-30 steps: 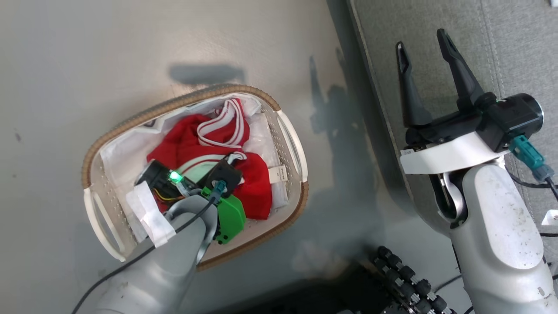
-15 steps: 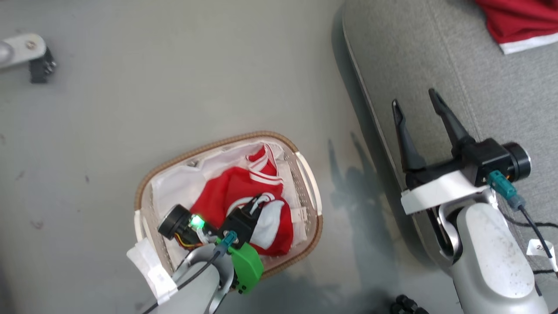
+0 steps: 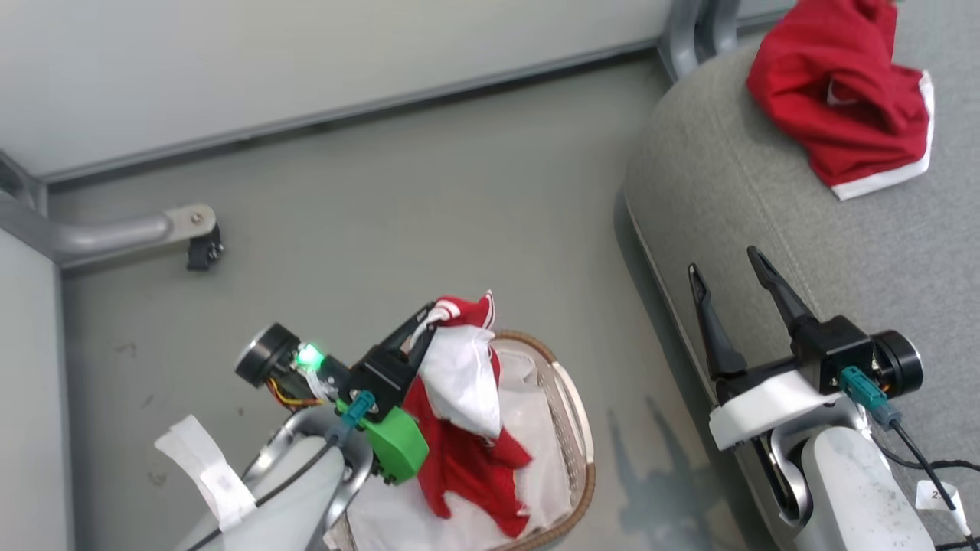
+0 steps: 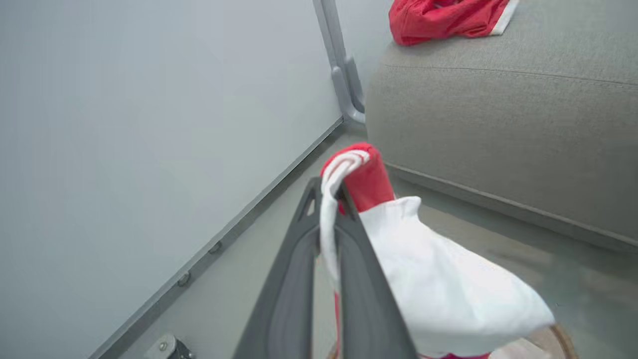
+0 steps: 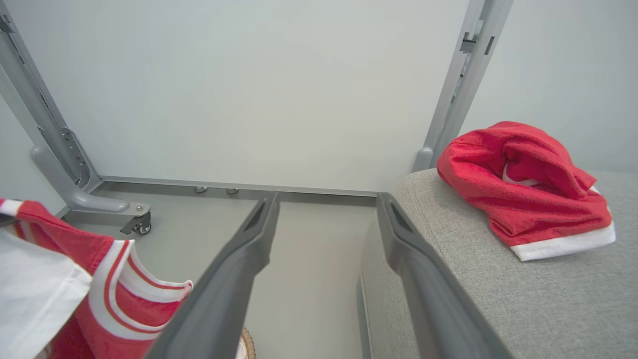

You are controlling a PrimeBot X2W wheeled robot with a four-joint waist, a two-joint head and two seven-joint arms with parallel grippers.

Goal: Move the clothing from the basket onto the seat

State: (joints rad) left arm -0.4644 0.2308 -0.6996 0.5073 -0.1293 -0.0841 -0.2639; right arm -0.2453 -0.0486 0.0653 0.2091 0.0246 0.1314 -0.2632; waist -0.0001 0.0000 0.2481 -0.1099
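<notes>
My left gripper (image 3: 442, 312) is shut on the red-and-white striped piece of clothing (image 3: 459, 413), which hangs from its fingers above the basket (image 3: 579, 436). Its lower end still trails onto the white liner. In the left wrist view the gripper (image 4: 330, 185) pinches the garment's (image 4: 438, 294) white-trimmed edge. The same garment (image 5: 99, 284) shows at the left of the right wrist view. A plain red garment with white trim (image 3: 842, 107) (image 4: 443, 17) (image 5: 523, 184) lies on the grey seat (image 3: 766, 229). My right gripper (image 3: 723, 262) (image 5: 329, 202) is open and holds nothing, over the seat's near edge.
A pale wall panel runs along the back. A grey metal frame leg with a caster (image 3: 191, 233) (image 5: 137, 224) stands on the floor at the left. An upright frame post (image 3: 689, 30) stands by the seat's corner. Grey floor lies between basket and seat.
My left gripper has risen out of the basket with the striped garment in it. The head camera has swung up, bringing the wall and the garment on the seat into view. The right gripper stays open.
</notes>
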